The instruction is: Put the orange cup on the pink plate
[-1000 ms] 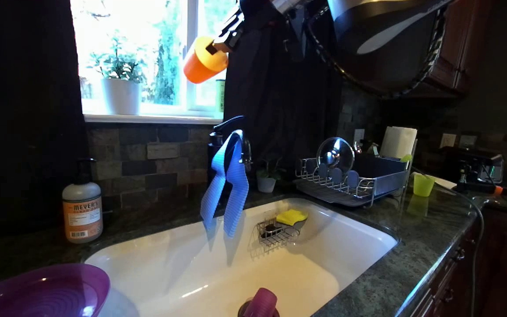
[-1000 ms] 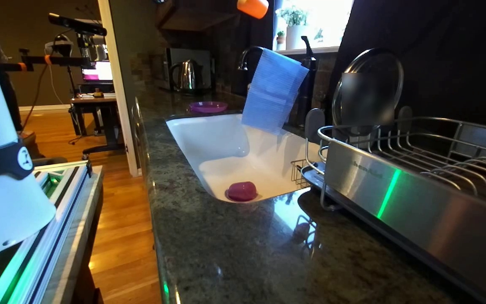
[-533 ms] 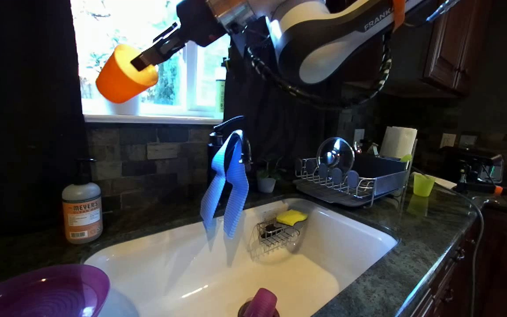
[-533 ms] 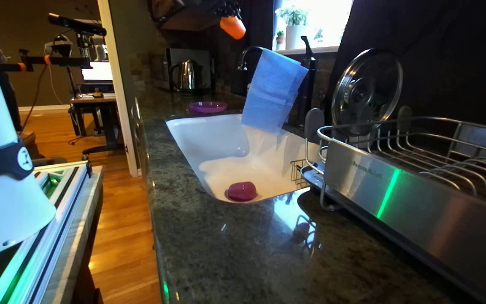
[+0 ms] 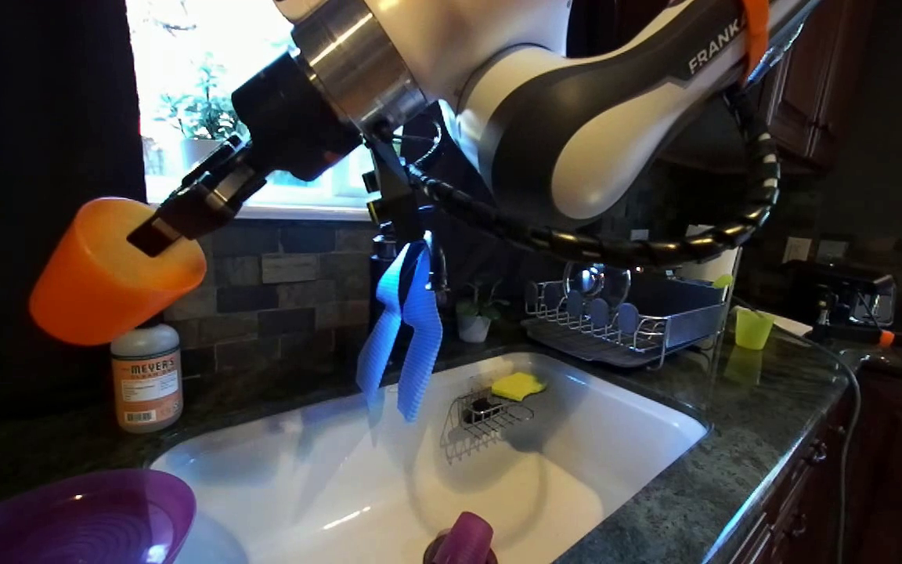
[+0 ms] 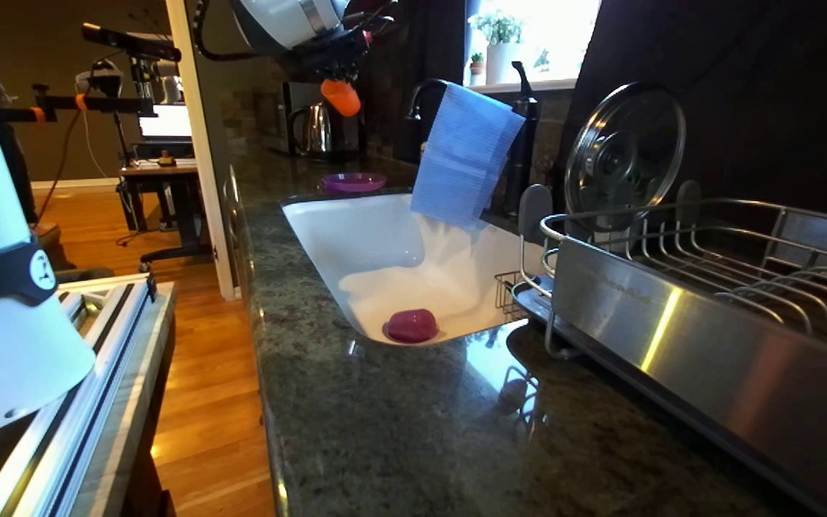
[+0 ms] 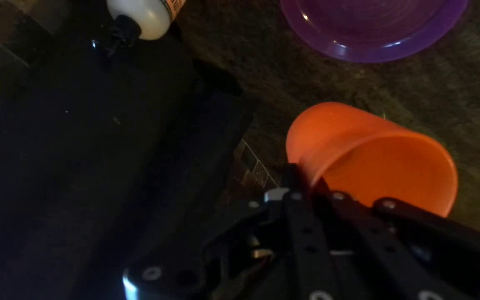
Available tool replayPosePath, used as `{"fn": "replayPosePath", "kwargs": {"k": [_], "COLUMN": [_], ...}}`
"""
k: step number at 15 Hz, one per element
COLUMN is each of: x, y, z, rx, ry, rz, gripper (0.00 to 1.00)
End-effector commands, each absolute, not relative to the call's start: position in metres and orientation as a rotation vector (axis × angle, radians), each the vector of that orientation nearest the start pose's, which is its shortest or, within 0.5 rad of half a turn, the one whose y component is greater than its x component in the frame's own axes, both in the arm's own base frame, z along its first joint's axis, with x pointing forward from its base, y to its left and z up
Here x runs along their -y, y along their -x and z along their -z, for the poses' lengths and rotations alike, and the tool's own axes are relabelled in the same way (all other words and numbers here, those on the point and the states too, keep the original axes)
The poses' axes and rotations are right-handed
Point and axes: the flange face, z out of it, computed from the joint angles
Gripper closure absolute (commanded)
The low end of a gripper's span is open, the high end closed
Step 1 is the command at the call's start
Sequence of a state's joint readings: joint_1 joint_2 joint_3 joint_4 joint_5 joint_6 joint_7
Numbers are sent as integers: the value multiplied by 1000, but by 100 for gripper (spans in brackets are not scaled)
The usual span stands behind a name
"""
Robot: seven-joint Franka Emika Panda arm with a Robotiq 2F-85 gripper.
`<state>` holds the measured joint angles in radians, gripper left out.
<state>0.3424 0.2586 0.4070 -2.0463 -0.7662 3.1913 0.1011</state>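
My gripper (image 5: 155, 235) is shut on the rim of the orange cup (image 5: 106, 274), with one finger inside and one outside its wall. The cup is held tilted in the air, its mouth toward the gripper. It also shows in an exterior view (image 6: 342, 98) and in the wrist view (image 7: 336, 129). The pink plate (image 5: 91, 513) lies on the counter left of the sink, lower than the cup. In an exterior view the plate (image 6: 354, 182) is below the cup. In the wrist view the plate (image 7: 373, 37) is at the top, apart from the cup, and looks empty.
A soap bottle (image 5: 147, 384) stands behind the plate, partly covered by the cup in an exterior view. A blue cloth (image 5: 412, 329) hangs over the faucet. The white sink (image 5: 294, 486) holds a dark-purple object (image 5: 467, 539). A dish rack (image 5: 631, 321) and kettle (image 6: 320, 129) stand on the counter.
The arm has carried the orange cup down and to the left in both exterior views, from in front of the window toward the plate's side. The plate has not moved. The grip stays shut.
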Motion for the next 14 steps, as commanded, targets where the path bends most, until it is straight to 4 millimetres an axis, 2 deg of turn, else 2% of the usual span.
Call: {"fn": "replayPosePath", "kwargs": {"k": [1,3,6,10,14], "x": [-457,-452,-462,-495,-531], "y": [-423,-430,-451,-484,-507], "z": [-422,-424,-423,-422,-415], "rx": [1709,1663,1476,1227,1074], "ry": [2089,2136,2210,2219,2395], "rz": [1288,1292,1260,1206,1012], "gripper": [96,99,99,99,99]}}
